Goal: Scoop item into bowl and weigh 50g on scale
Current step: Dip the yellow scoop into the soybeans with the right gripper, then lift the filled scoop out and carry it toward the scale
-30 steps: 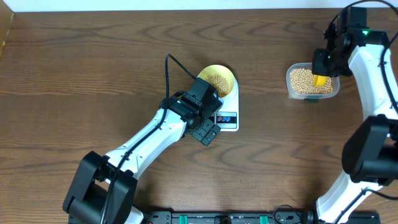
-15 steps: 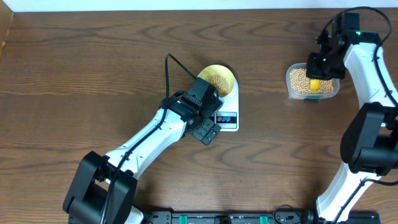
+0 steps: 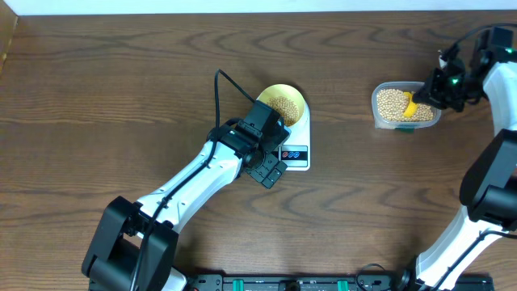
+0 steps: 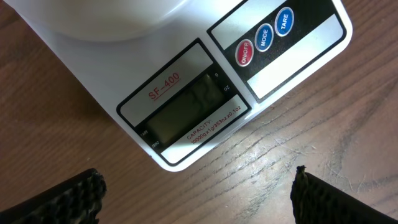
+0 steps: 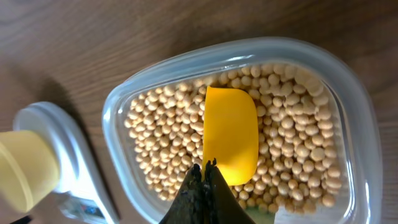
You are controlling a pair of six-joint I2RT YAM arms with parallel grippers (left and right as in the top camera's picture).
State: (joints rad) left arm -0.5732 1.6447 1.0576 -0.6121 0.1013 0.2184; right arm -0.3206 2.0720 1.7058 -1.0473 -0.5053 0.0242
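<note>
Small round tan beans point(image 5: 292, 143) fill a clear rounded plastic tub point(image 5: 115, 109) at far right; some lie in the pale yellow bowl point(image 3: 297, 97) on the white scale point(image 4: 180, 112). The right claw point(image 5: 203, 177) pinches a smooth yellow scoop point(image 5: 230, 137). The left claw point(image 4: 199, 199) is spread wide, empty.

A dark brown wood-grain counter point(image 3: 97, 121) fills nearly the whole overhead view, its grain running side to side. Beyond its far edge lies a narrow pale strip point(image 3: 242, 6); whether it is wall or floor is unclear. Past the far left corner a lighter tan surface point(image 3: 6, 40) shows. The light is soft and even.
</note>
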